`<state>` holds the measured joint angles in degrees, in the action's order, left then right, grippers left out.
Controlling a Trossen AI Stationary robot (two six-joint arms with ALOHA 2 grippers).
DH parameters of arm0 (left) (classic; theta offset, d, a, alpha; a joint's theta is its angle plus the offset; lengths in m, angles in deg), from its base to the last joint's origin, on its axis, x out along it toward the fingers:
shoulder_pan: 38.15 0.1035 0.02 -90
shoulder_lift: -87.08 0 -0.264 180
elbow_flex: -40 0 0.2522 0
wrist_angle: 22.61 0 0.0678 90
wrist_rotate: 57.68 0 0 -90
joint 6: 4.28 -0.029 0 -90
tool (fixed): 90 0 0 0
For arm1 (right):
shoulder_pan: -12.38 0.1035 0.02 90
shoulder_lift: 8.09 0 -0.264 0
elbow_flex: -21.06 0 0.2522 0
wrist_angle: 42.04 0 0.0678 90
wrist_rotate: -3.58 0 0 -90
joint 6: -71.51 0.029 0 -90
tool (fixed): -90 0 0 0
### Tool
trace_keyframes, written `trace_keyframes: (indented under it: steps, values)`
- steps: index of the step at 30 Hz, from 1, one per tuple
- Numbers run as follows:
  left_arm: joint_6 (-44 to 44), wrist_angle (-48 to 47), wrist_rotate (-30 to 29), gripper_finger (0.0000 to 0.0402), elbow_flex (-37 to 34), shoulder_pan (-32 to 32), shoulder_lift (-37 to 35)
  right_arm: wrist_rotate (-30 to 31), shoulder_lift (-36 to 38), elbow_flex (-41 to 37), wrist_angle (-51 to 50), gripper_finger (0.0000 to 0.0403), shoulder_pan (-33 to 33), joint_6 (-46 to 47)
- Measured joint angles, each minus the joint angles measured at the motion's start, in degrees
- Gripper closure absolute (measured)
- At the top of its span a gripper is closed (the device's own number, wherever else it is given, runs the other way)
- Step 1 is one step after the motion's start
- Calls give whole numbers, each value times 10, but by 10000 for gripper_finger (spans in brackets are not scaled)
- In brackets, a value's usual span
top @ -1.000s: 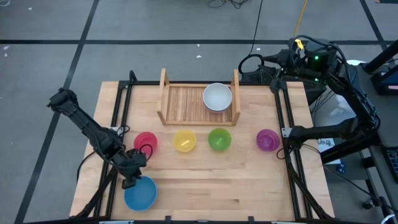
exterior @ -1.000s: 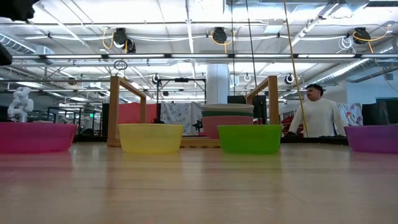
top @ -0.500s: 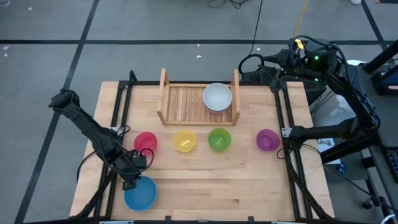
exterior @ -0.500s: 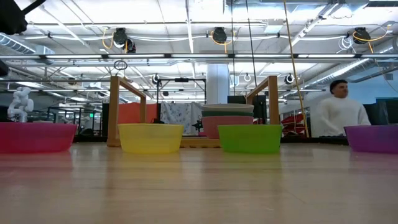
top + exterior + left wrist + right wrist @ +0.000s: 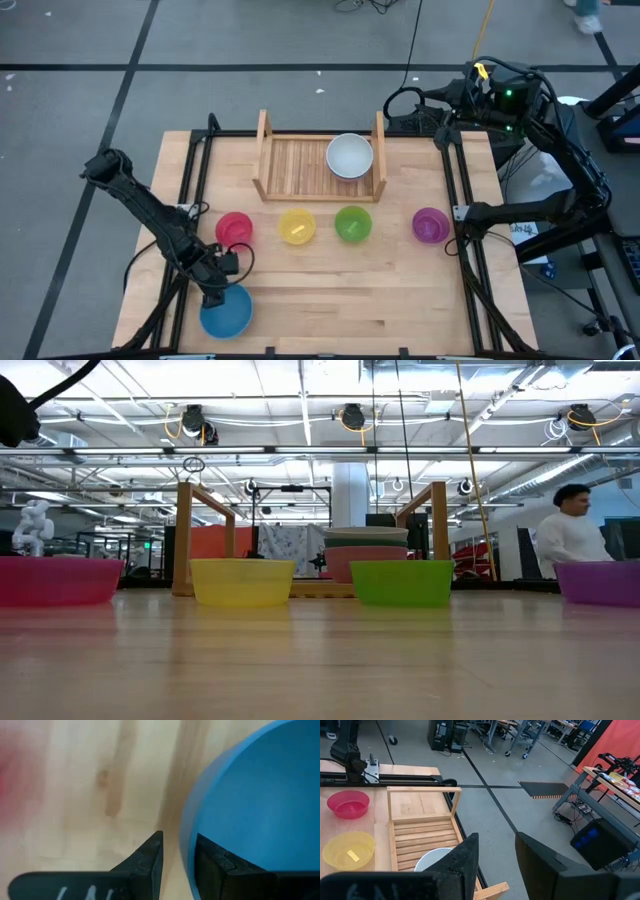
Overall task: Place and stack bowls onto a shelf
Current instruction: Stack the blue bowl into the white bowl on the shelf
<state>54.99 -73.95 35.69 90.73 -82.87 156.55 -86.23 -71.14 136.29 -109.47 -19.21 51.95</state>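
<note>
Your blue bowl [image 5: 225,312] sits at the near left corner of the table [image 5: 330,300], well apart from the other bowls. The left gripper [image 5: 214,297] is down at its far rim: in the left wrist view one finger [image 5: 145,865] stands outside the blue wall and the other [image 5: 220,870] inside it, straddling the rim with the jaws spread and not yet pinching it.

Farther back, a row of four bowls runs across the middle of the table: pink bowl [image 5: 234,228] at the left, then yellow bowl [image 5: 296,226], light green bowl [image 5: 352,224], and purple bowl [image 5: 430,224] at the right. A small yellow scrap lies inside the yellow one.

Behind the row you have the shelf [image 5: 290,165] at the far side of the table, its left half bare slats. On its right half stands a stack topped by the white bowl [image 5: 349,156]; the low view shows further bowls under it, one of them pinkish-red.

The right gripper [image 5: 495,855] waits raised beyond the far right corner of the table, jaws spread and holding nothing.

A person [image 5: 572,538] in a white top stands in the room behind the table at the right.
</note>
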Motion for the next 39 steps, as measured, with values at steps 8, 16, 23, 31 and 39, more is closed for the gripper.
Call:
trace_keyframes:
  steps: [8,16,23,31,39]
  values:
    - [10,32,9,389,0,2,0,0,0,0,0,282,0,0]
    - [5,20,13,392,10,39,-31,0,0,0,0,282,0,0]
    - [-35,-118,-16,392,135,133,-58,0,0,0,0,282,0,0]
    - [-113,-231,-63,392,297,304,-57,0,2,0,0,282,0,0]
    - [-285,-234,-82,392,447,469,18,0,14,0,-7,282,0,-6]
